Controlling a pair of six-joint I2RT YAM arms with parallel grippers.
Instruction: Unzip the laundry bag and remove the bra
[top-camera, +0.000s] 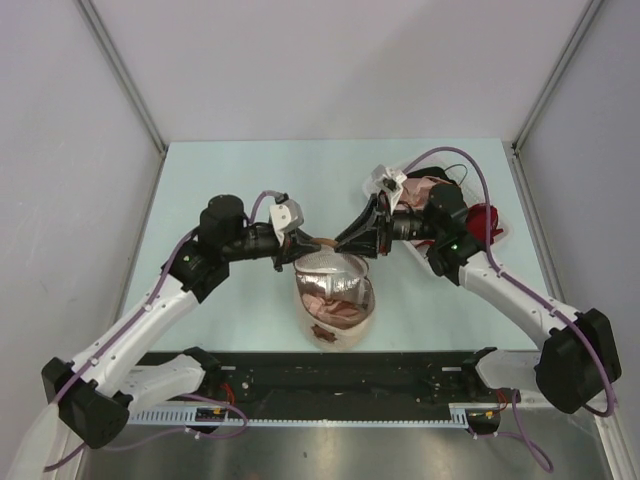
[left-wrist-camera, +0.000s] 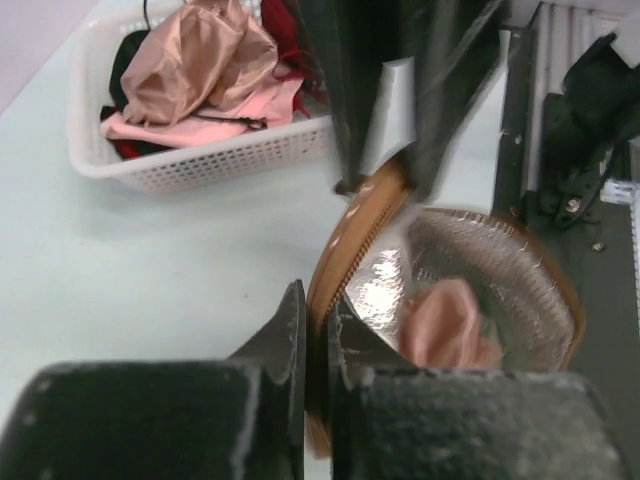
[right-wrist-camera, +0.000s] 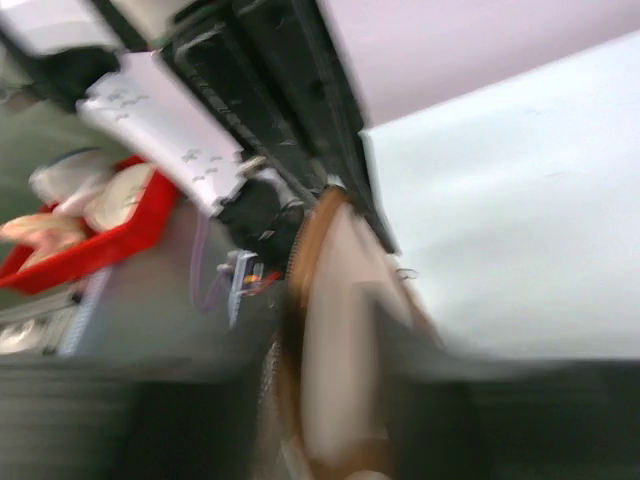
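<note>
The laundry bag (top-camera: 335, 300) lies open mid-table, with its silvery mesh lining (left-wrist-camera: 480, 270) showing. A soft bundle inside it, the bra (left-wrist-camera: 448, 325), looks pale pinkish here. My left gripper (top-camera: 299, 250) is shut on the bag's brown zipper rim (left-wrist-camera: 340, 255), which stands edge-on between its fingers in the left wrist view (left-wrist-camera: 315, 305). My right gripper (top-camera: 346, 244) is opening around the same raised rim from the other side. In the blurred right wrist view the beige flap (right-wrist-camera: 340, 330) runs between its dark fingers.
A white plastic basket (left-wrist-camera: 200, 165) stands at the back right, partly under my right arm (top-camera: 505, 235). It holds a pink satin garment (left-wrist-camera: 200, 60) and a red-and-black one (top-camera: 483, 218). A black rail (top-camera: 330, 375) runs along the table's near edge.
</note>
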